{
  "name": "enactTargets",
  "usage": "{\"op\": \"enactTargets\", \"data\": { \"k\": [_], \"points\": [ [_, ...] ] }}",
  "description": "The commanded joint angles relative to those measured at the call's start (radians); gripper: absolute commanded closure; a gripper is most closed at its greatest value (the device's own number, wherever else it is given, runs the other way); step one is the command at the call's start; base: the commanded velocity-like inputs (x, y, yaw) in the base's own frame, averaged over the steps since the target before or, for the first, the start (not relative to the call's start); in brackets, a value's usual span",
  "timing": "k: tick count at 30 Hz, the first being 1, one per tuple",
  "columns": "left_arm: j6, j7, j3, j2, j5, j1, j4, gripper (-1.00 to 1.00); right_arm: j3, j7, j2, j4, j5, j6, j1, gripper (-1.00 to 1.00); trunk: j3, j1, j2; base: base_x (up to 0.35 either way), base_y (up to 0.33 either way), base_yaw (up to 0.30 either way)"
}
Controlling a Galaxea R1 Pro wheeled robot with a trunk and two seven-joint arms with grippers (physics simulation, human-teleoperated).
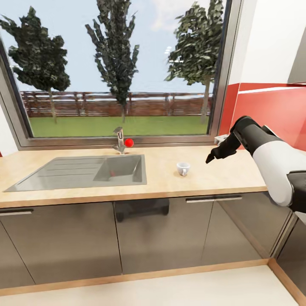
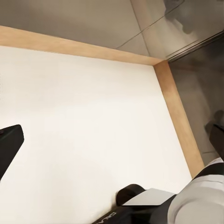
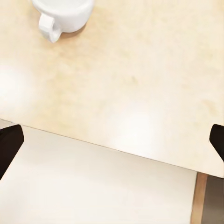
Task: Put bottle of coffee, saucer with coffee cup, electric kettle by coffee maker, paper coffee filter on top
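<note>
Standing: the coffee cup (image 1: 183,168) is seen upright on the wooden surface (image 1: 221,178), to the right of the sink (image 1: 80,171) and apart from it, with no saucer under it.
Handle: the small loop is seen in the right wrist view (image 3: 48,29) jutting from the cup's side.
Right claw (image 1: 211,158): held above the surface, near the cup on its right and not touching it; its fingers (image 3: 8,144) are spread wide and nothing is gripped.
Left claw: a finger (image 2: 9,145) is seen over the pale floor (image 2: 88,121); whether it is released or clenched cannot be told.
Handling: the cup is judged light, rigid, glazed and slippery, and breakable if dropped or squeezed hard.
Hold: the rim wall is judged best pinched from above, one finger inside and one outside, away from the handle.
Risk: a small cup is judged easily tipped or pushed along the surface by a stray finger.
</note>
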Motion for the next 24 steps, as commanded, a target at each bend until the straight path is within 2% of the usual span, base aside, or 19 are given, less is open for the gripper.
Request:
{"op": "enactTargets", "data": {
  "k": [1, 24],
  "points": [
    [-0.009, -0.001, -0.008, 0.0, 0.006, -0.001, 0.0, -1.0, 0.005, 0.009, 0.0, -0.001, 0.007, 0.003, -0.001, -1.0, -0.001, 0.0, -0.001, 0.186, 0.0, 0.0],
    [-0.009, -0.001, -0.007, 0.003, 0.006, -0.001, 0.0, -1.0, 0.006, 0.003, 0.008, 0.001, 0.007, 0.003, 0.002, -1.0, -0.001, 0.0, -0.001, 0.106, 0.0, 0.0]
  ]
}}
